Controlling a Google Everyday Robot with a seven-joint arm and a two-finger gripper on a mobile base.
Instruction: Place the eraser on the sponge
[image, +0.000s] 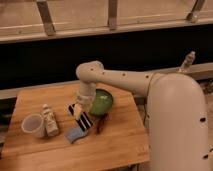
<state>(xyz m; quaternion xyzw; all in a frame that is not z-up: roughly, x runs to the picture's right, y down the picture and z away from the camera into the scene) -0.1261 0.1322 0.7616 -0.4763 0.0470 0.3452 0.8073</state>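
Note:
The eraser (85, 120), a black block with pale stripes, hangs tilted in my gripper (78, 111), which is shut on its upper end. Directly below and slightly left of it, the light blue sponge (75, 135) lies flat on the wooden table (120, 145). The eraser's lower end is close over the sponge's far edge; I cannot tell whether they touch. My white arm reaches in from the right and bends down over the table.
A green bowl (103, 103) sits just right of the gripper. A reddish-brown elongated object (102, 123) lies in front of the bowl. To the left stand a small bottle (49, 121) and a translucent cup (33, 125).

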